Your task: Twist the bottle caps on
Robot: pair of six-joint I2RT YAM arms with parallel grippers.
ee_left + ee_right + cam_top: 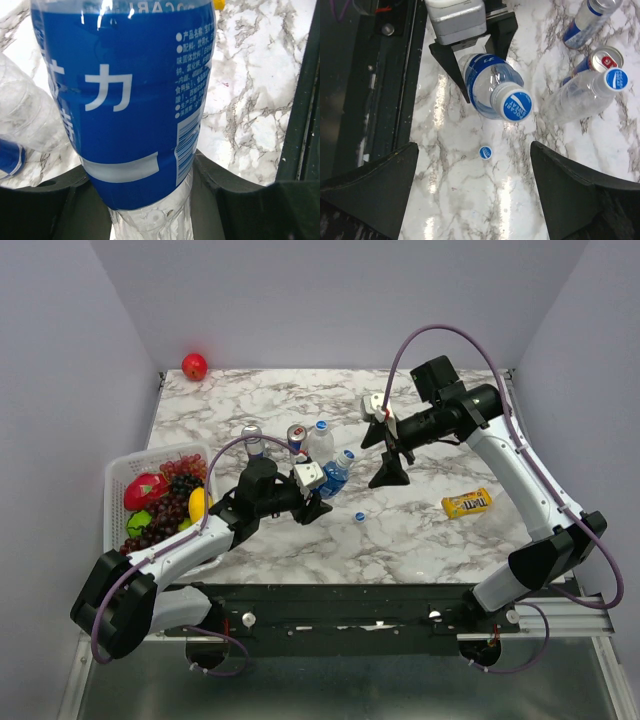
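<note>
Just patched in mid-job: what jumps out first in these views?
The blue-labelled bottle, fitted cap on its neck, is gripped in the left pincer near mid-table. The right pincer hangs open near it, and one loose blue cap lies on the marble close by. A white fruit basket sits at the table's left edge.

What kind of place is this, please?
Probably a robot test booth, not a home: plain walls enclose a marble-pattern table, two arms bolted at its near edge, staged fruit basket.
</note>
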